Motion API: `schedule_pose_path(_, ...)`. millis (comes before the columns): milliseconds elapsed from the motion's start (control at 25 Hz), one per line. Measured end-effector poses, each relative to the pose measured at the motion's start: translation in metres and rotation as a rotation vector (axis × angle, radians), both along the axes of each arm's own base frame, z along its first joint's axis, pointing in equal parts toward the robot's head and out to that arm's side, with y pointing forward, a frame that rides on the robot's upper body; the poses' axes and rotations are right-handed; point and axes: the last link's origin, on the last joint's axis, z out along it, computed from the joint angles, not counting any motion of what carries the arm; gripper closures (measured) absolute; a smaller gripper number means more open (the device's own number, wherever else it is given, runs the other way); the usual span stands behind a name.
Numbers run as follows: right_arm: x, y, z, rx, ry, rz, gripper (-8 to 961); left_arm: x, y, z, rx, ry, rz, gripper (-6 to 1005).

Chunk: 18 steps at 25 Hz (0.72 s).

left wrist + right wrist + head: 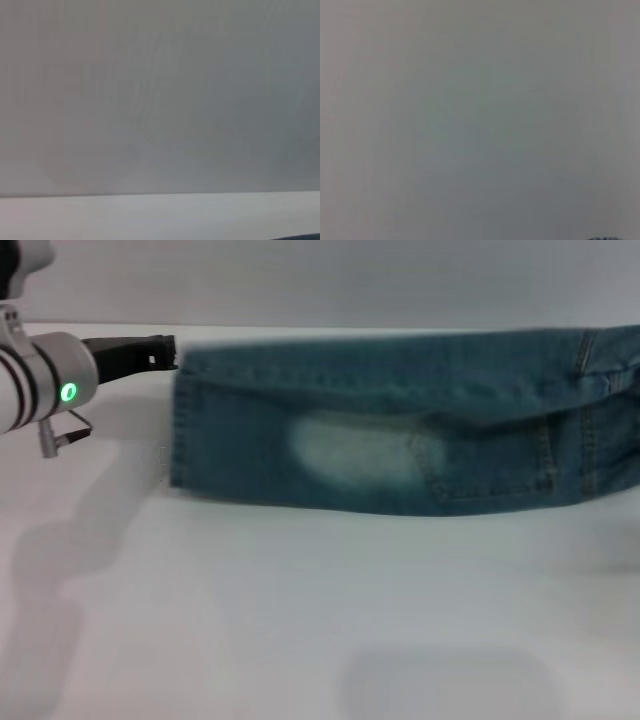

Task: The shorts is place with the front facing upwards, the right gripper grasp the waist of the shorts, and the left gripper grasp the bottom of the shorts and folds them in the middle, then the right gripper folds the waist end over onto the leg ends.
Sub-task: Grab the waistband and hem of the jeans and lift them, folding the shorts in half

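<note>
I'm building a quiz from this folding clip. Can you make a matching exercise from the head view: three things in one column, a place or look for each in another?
Things:
1. left gripper
2. shorts
3. leg ends

Descriptions:
A. folded lengthwise, one pale faded patch showing
B. black, at the hem's far corner
C. straight stitched edge on the robot's left

Pairs: 1-B, 2-A, 3-C

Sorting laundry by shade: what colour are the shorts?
Blue-green denim shorts with a pale faded patch, clearest in the head view.
</note>
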Motion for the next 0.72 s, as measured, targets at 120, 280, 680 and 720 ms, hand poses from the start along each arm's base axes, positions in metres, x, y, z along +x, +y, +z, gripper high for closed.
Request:
schedule_pose_path(120, 0.0, -0.001, 0.001, 0.003, -0.012, 0.005, 773, 0.005, 0.006, -0.003, -0.002, 0.013, -0.02, 939)
schedule_pose_path(280, 0.0, -0.003, 0.002, 0.005, -0.019, 0.018, 691, 0.011, 0.007, -0.001, 0.015, -0.006, -0.041, 813)
schedule_pose_path(680, 0.014, -0.014, -0.004, 0.047, 0.128, -0.085, 355, 0.008, 0.002, -0.002, -0.006, -0.005, -0.042, 379)
schedule_pose_path(720, 0.016, -0.015, -0.004, 0.05, 0.131, -0.092, 336, 0.007, 0.001, -0.003, -0.012, -0.003, -0.04, 344)
